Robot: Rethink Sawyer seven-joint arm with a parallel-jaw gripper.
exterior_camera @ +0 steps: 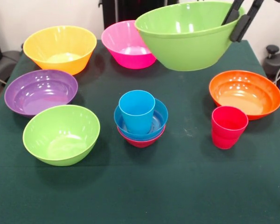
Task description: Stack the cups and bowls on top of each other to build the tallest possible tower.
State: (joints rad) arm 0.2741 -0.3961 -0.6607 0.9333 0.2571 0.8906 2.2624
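My gripper (pixel 234 27) is shut on the right rim of a large lime green bowl (pixel 186 39), one finger inside and one outside. The bowl hangs tilted at the far side of the table and partly covers the pink bowl (pixel 127 44). In the middle stands the tower: a light blue cup (pixel 137 111) upright in a blue bowl (pixel 157 122), which nests in a small red bowl (pixel 141 142). A red-pink cup (pixel 228 127) stands alone to the right, beside the orange bowl (pixel 245 93).
A yellow-orange bowl (pixel 60 48) sits at the far left, a purple bowl (pixel 39 92) in front of it, and a second lime green bowl (pixel 60 134) nearer still. The dark green tablecloth (pixel 144 186) covers the table.
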